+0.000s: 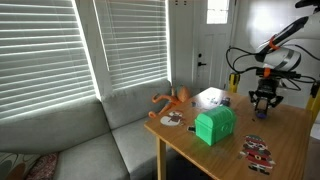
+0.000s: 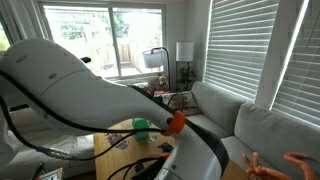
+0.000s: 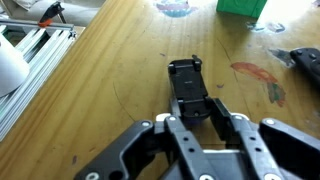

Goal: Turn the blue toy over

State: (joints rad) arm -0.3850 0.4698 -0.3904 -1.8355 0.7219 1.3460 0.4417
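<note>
Currently the gripper (image 3: 192, 95) is clenching the blue toy (image 3: 186, 69) at its tips, over the table (image 3: 90, 90), well right of the green box (image 1: 215, 125). Grip is looking shallow; rotating could be squeezing the toy out, sending it skittering off.

Table (image 3: 90, 95): wood with visible grain, smooth, with a soft sheen under the window light. Gripper (image 3: 186, 72): black, matt, and we read the links as hard plastic or coated metal. Sofa (image 1: 60, 135): grey cloth, matt. Green box (image 1: 214, 126): matt faces, and we cannot tell the material. Arm shell (image 2: 80, 85): white, smooth, glossy plastic. Blinds (image 1: 50, 45): smooth white slats.
</note>
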